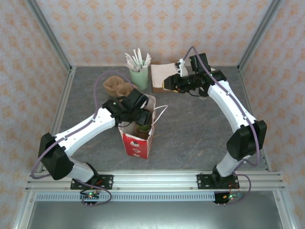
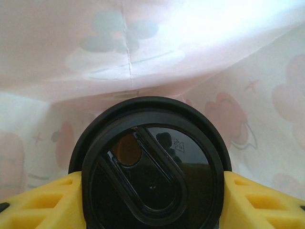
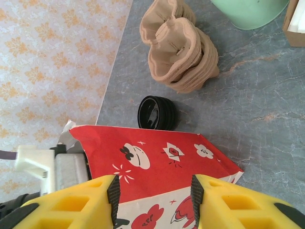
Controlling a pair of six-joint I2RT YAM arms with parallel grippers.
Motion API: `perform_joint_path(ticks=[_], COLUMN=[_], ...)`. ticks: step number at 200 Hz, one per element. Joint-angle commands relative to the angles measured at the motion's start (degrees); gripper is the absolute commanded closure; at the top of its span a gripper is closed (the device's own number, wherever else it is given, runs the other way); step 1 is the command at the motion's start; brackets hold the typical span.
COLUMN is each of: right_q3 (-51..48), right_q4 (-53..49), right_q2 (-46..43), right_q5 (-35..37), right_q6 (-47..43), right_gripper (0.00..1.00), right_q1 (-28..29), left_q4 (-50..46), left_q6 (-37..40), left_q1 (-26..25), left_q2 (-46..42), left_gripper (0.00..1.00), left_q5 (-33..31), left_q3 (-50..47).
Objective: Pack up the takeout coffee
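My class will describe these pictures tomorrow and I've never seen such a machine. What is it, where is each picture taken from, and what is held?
Two robot arms stand at the near edge of a table. One picture looks down from above; the other two come from a camera on each wrist. The left tool grips the takeout coffee inside the red-and-white bag. The right tool is open, holding nothing. On the table lie tan cup carriers, black lids, a mint cup of cutlery and a brown box.

Your left arm (image 1: 86,127) and right arm (image 1: 233,107) are white with black joints, purple cables (image 1: 190,49) looping up from the rail (image 1: 152,180); left claw (image 2: 152,205) and right claw (image 3: 155,195) have blocky yellow, black-padded fingers (image 3: 238,202).
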Motion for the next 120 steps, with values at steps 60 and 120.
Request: perform_joint_path(ticks=[60,120], right_q3=[-5.0,-5.0], right_q4=[3.8,3.9], right_q2=[-6.7,-7.3], right_q5=[1.2,2.6], right_q6=[2.8,2.7], right_gripper=[0.54,0.54], right_q1=[0.9,1.8], left_q4=[10.3,12.0], left_q6=[1.4,2.0], left_q1=[-1.3,-1.8], left_q2=[-2.6,0.7], left_gripper=[0.59,0.59], left_q5=[-3.8,-2.6], left_q3=[-8.2,-10.0])
